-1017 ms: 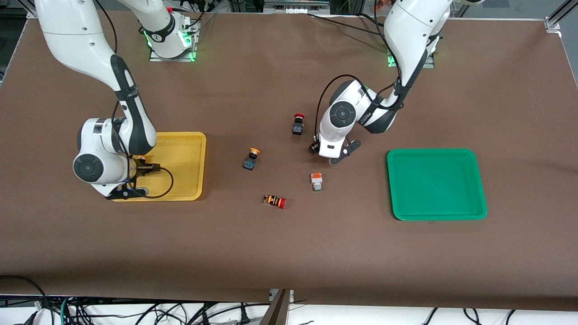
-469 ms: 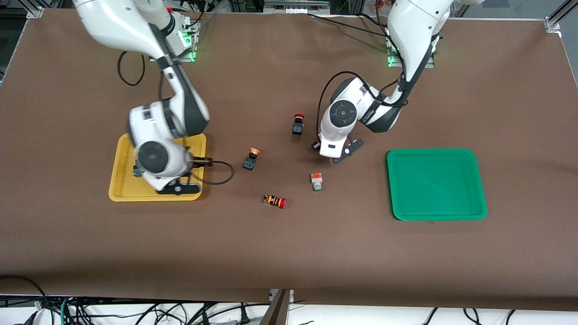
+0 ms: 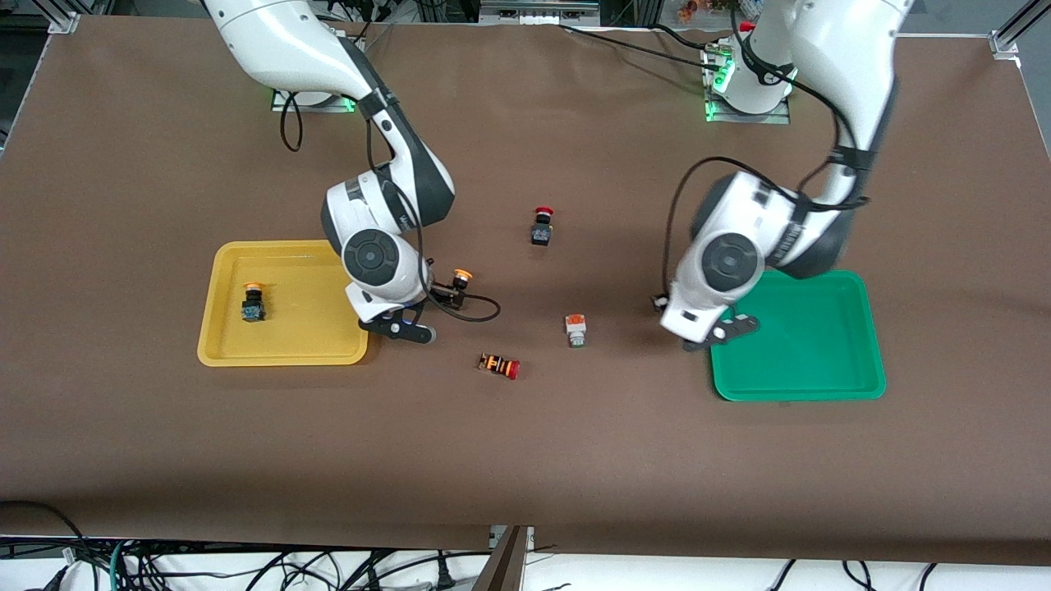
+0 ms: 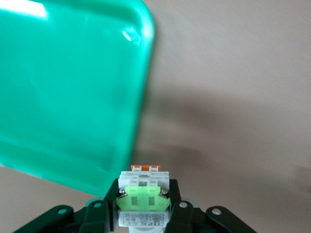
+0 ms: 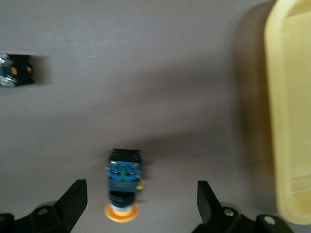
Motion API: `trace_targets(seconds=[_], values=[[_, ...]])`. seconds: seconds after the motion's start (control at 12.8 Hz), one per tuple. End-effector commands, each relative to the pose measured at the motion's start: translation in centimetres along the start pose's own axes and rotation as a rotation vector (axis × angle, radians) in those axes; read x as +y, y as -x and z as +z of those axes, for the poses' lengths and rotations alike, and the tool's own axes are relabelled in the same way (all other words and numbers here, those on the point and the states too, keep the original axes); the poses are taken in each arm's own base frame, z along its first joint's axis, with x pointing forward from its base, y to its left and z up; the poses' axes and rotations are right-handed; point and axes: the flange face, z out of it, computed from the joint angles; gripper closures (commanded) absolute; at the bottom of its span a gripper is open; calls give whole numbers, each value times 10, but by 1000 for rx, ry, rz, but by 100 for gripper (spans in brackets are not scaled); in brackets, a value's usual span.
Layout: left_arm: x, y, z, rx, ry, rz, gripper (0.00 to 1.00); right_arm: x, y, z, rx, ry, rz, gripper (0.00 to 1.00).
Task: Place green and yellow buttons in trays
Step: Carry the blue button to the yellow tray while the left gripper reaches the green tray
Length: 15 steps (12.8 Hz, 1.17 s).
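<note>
My left gripper [image 3: 662, 304] is shut on a white-and-green button [image 4: 143, 194], held over the table just beside the green tray's [image 3: 805, 336] rim at the end toward the right arm. The tray also shows in the left wrist view [image 4: 68, 87]. My right gripper [image 3: 450, 294] is open and well above a yellow-capped button [image 3: 461, 277], which lies below its fingers [image 5: 124, 182]. Another yellow-capped button [image 3: 252, 303] lies in the yellow tray [image 3: 312, 312]. A second white-and-green button [image 3: 576, 329] lies on the table between the trays.
A red-capped black switch [image 3: 542, 226] stands mid-table, farther from the front camera. A red-capped switch with an orange-striped body [image 3: 500, 365] lies nearer to it. The yellow tray's rim [image 5: 291, 111] shows beside the right gripper.
My right gripper left a yellow button in the yellow tray and moved to the yellow button on the table. My left gripper carried a white-and-green button from mid-table to the green tray's edge.
</note>
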Motion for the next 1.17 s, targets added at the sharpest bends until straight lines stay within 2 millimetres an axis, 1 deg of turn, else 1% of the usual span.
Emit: trace_targets(seconds=[0.0,0.08,0.16,0.31,0.39,0.47,0.55,0.63,0.7,0.78,0.86,0.94,1.09], values=[[-55,-35,10,2,-36,164,100,-24,8,20,27,-29,63,0],[-76,-46,20,-13,-30,213,100,-30,11,26,45,-42,56,0],[-87,-55,26,-6,-18,263,100,-32,11,34,48,-41,54,0],[-112,-71,52,-6,3,305,100,-31,11,44,42,-30,53,0],[-119,-75,64,-13,9,331,100,-30,10,48,44,-25,49,0],[-121,-77,74,-22,12,357,100,-30,11,50,42,-20,38,3],[-126,-79,76,-24,13,361,100,-28,9,50,39,-18,35,30],[-125,-79,77,-26,13,362,100,-27,8,50,41,-16,30,66],[-122,-77,76,-27,12,367,100,-28,10,50,42,-15,28,88],[-119,-76,76,-26,11,370,80,-29,11,50,43,-16,28,99],[-119,-77,75,-24,10,369,21,-29,11,51,42,-15,28,100],[-121,-78,73,-23,10,364,0,-28,11,52,41,-12,26,100],[-111,-74,48,7,15,366,0,-27,7,39,47,-20,-15,100]])
